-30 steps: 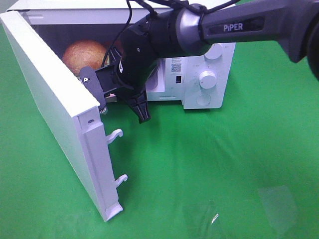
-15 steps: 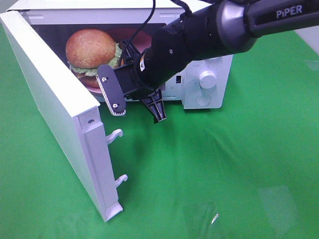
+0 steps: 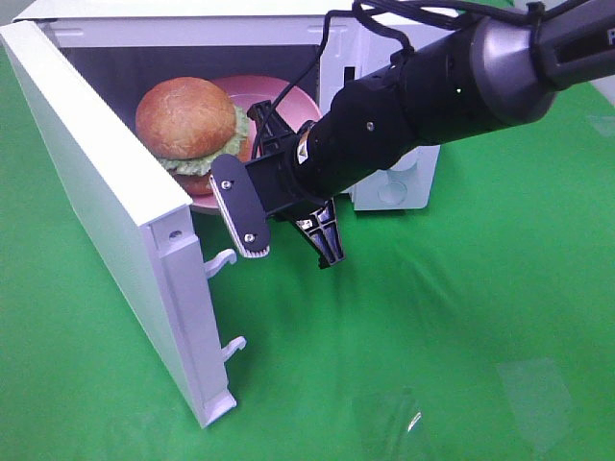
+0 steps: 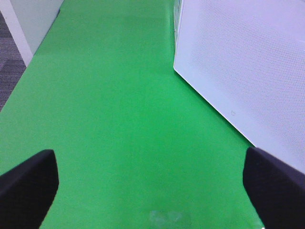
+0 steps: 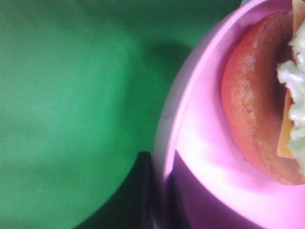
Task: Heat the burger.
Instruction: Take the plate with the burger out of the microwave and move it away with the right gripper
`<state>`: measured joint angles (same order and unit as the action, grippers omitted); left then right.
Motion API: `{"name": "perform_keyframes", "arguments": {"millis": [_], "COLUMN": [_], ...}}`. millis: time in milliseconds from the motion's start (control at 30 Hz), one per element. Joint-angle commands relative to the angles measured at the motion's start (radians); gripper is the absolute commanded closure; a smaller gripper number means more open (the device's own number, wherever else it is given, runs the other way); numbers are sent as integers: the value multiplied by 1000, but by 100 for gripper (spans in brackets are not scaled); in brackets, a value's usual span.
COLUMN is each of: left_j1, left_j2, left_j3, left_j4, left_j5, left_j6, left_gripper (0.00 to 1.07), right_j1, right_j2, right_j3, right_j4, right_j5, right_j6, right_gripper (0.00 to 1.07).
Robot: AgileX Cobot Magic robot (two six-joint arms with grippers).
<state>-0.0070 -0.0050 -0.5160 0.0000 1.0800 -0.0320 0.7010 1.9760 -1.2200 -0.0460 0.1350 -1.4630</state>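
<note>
High camera first: the microwave [image 3: 384, 115] sits at the upper middle of the frame on the green tablecloth [image 3: 461, 317], with its door [image 3: 106, 211] swung wide open toward the lower left. The burger [image 3: 187, 125] is on a pink plate [image 3: 288, 101] right at the oven's mouth, upper left of center. The right arm [image 3: 432, 96] comes in from the upper right, and its wrist hardware blocks the plate's near edge, but the right gripper itself is visible here.

Left wrist camera: the left gripper [image 4: 152, 179] has its two dark fingertips [image 4: 26, 183] sitting at the bottom corners of the frame, spread as wide as they go, nothing between them but green cloth. The white perforated microwave wall fills the upper right.

Right wrist camera: super close-up. The right gripper [image 5: 159, 191] is pinched nearly closed on the plate's rim at the bottom center, and the burger's bun and lettuce fill the right edge.
</note>
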Motion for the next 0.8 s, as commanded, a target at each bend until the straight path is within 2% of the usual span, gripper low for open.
{"name": "perform_keyframes", "arguments": {"millis": [33,300,500,800], "left_j1": [3,3,3,3], "left_j2": [-4,-4,-4,-4], "left_j3": [0,0,0,0], "left_j4": [6,6,6,6], "left_j5": [-14,-14,-14,-14], "left_j6": [3,3,3,3], "left_gripper": [6,6,6,6], "right_j1": [-1,0,0,1], "right_j2": [-52,-120,-175,-254], "right_j3": [16,93,175,263], "right_j4": [34,46,132,163], "right_j5": [-74,-83,-128,-129], "right_j6": [-23,-23,-39,-62], "right_gripper": [107,107,107,107]}}
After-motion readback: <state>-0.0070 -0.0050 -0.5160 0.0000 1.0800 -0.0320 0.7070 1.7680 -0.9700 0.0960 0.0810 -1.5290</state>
